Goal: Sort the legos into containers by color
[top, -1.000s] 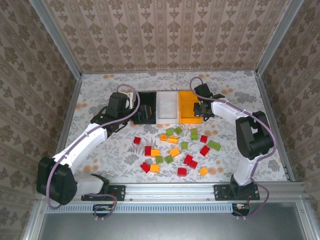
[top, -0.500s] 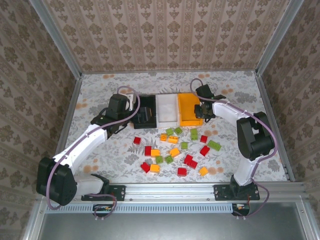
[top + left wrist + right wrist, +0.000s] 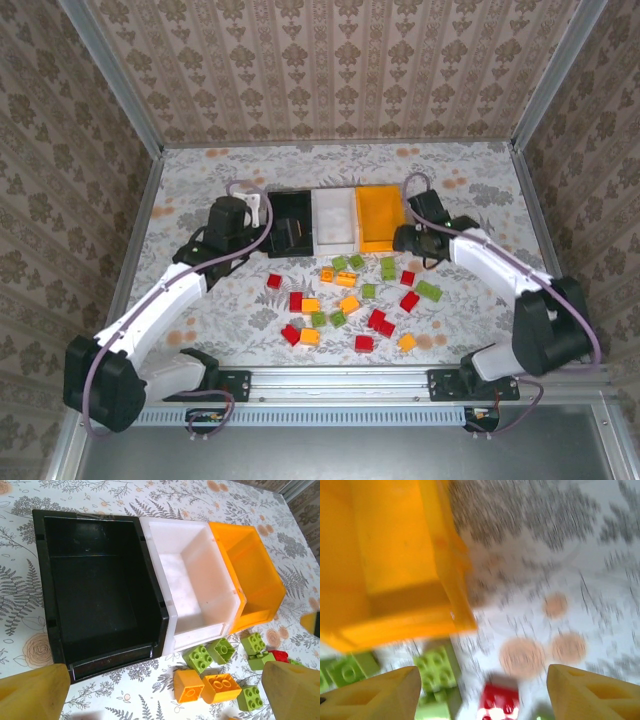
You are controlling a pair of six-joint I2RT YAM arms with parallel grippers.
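Observation:
Three bins stand side by side at mid-table: black [image 3: 290, 222], white [image 3: 335, 218] and orange-yellow [image 3: 380, 215]. In the left wrist view the black bin [image 3: 95, 585] and white bin [image 3: 195, 590] are empty, and what shows of the orange-yellow bin [image 3: 250, 580] is bare. Red, orange and lime legos [image 3: 345, 300] lie scattered in front of them. My left gripper [image 3: 262, 228] hangs open just left of the black bin; two orange bricks [image 3: 205, 686] lie in front of the white bin. My right gripper [image 3: 402, 240] is open by the orange-yellow bin's near right corner [image 3: 455, 615], above a green brick [image 3: 436, 667] and a red brick [image 3: 499, 700].
The table [image 3: 470, 190] has a floral cover and is fenced by metal rails and wallpapered walls. Free floor lies behind the bins and to the far left and right of the brick pile.
My left gripper has barely moved. My right gripper has left the orange-yellow bin's right side and moved up and nearer, its elbow swinging out to the right.

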